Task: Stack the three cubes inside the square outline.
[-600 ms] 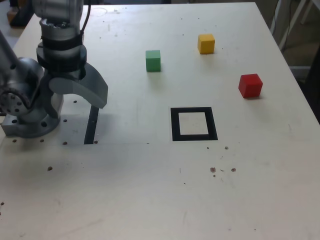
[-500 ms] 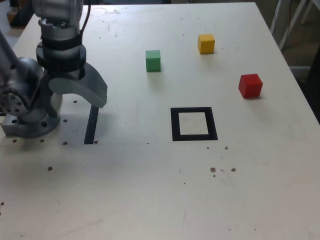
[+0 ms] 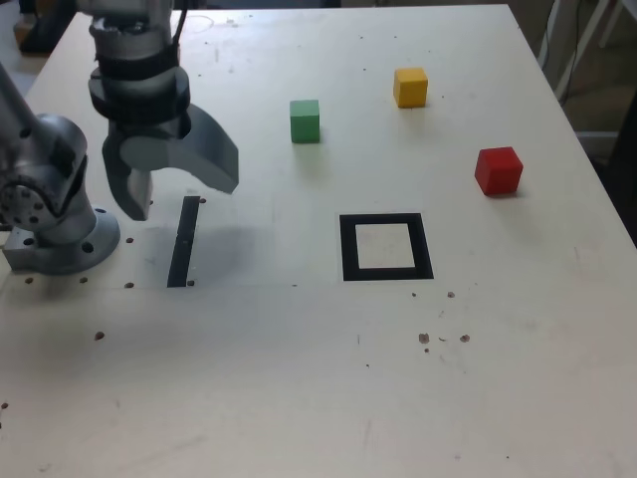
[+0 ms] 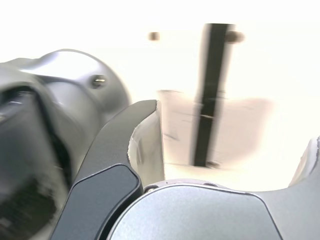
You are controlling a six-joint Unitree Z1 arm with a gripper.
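No cube is stacked yet: the gripper (image 3: 171, 189) hangs empty with jaws spread over the strip (image 3: 183, 241), so it must first reach a cube, green (image 3: 305, 120), yellow (image 3: 410, 87) or red (image 3: 498, 169), all outside the outline (image 3: 385, 247).

green cube (image 3: 306, 120), yellow cube (image 3: 410, 87), red cube (image 3: 499, 170)
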